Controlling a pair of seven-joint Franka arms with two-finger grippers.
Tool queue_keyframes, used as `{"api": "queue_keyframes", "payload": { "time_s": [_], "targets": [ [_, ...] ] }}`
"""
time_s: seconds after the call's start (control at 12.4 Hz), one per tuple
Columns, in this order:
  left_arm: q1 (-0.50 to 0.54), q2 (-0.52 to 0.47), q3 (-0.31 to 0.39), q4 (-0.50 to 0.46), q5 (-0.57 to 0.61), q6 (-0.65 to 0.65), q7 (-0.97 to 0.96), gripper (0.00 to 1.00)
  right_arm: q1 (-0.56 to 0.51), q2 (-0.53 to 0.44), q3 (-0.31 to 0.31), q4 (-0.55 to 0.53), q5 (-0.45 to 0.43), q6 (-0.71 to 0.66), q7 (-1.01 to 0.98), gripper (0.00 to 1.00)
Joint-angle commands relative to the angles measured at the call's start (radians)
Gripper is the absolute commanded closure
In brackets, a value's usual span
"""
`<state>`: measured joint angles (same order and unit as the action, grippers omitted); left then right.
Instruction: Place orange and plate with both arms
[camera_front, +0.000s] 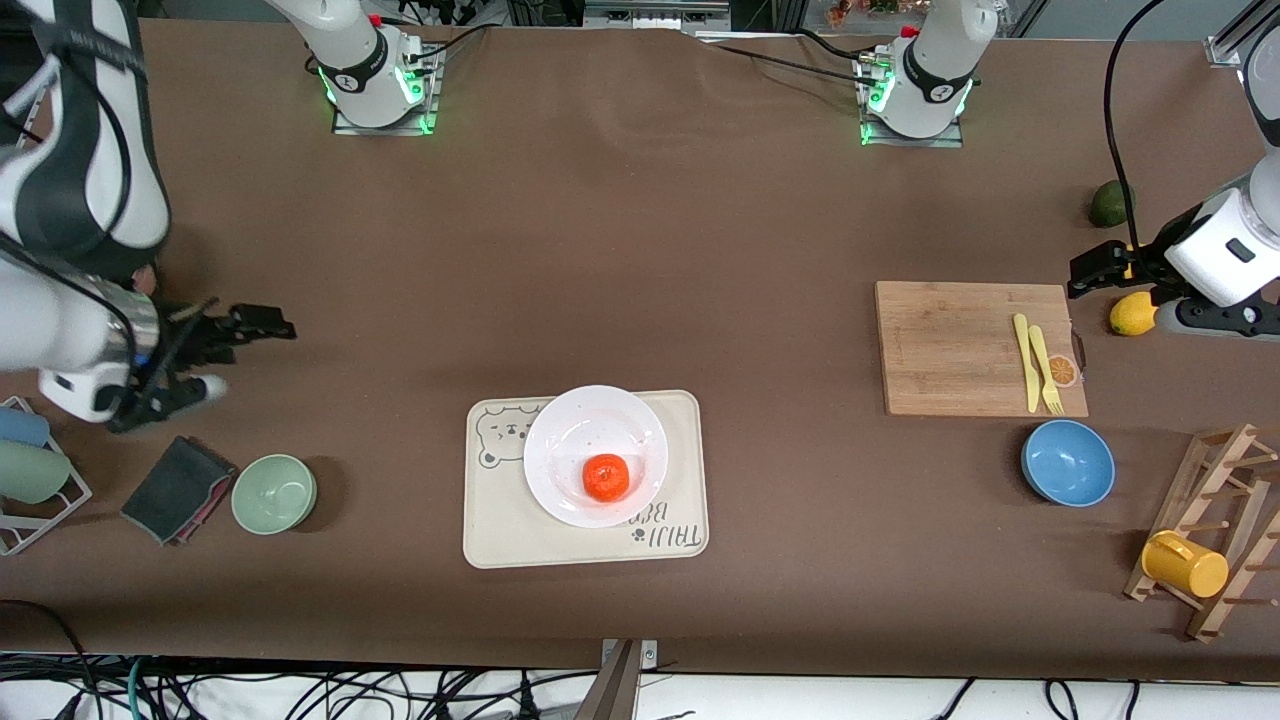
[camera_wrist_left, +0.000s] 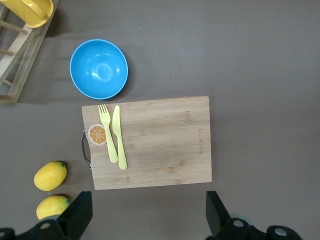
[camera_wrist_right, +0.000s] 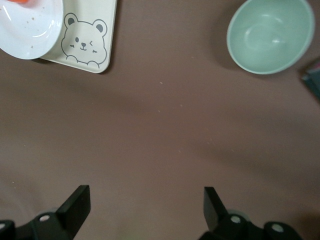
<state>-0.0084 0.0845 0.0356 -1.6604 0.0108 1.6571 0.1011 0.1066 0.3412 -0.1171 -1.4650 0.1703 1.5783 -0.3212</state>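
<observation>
White plate (camera_front: 560, 440) sits low in the middle of the front view, on the cream bear tray (camera_front: 500, 530), and the orange (camera_front: 606, 477) lies inside it, off-centre toward the rim nearest the camera. I judge the placing done, or close to it.

What worries me is the plate's seat. Its farthest rim seems to ride over the tray's farther edge, and the right wrist view shows a shadow under that overhang. If it is perched on the raised lip, a bump to the table could rock it and send the round fruit rolling out. I would not bring either arm back low across the tray.

Higher in the frame, the right gripper (camera_wrist_right: 145, 210) hangs over bare table at the right arm's end, above the green bowl (camera_front: 274, 493), fingers spread wide and holding nothing. The left gripper (camera_wrist_left: 147, 217) waits over the table's edge region by the board (camera_front: 950, 345), just as wide and bare, with the lemons (camera_wrist_left: 50, 175) close beside one finger; a careless move could knock them.

My count:
- one orange, one plate, one tray
- two bowls, green and blue (camera_front: 1068, 462)
- two lemons, one avocado (camera_front: 1110, 204)
- one board carrying one fork and one knife
</observation>
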Motion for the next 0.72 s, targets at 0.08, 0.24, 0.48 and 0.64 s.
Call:
{"api": "queue_keyframes", "payload": {
  "time_s": [0.08,0.24,0.48,0.64],
  "targets": [
    [-0.005,-0.006,0.0,-0.004,0.026,0.0,-0.003,0.0,0.005,-0.204,0.033,-0.145,-0.121,0.006,0.132,0.0],
    [-0.005,-0.008,0.0,-0.004,0.026,0.0,-0.003,0.0,0.004,-0.278,0.033,-0.17,-0.162,0.005,0.131,0.0],
    [-0.005,-0.008,0.001,-0.002,0.026,0.0,-0.003,0.0,0.004,-0.28,0.027,-0.169,-0.212,0.006,0.143,0.0],
    [-0.005,-0.008,0.0,-0.002,0.026,0.0,-0.003,0.0,0.002,-0.281,0.028,-0.16,-0.212,-0.01,0.143,0.0]
  ]
}}
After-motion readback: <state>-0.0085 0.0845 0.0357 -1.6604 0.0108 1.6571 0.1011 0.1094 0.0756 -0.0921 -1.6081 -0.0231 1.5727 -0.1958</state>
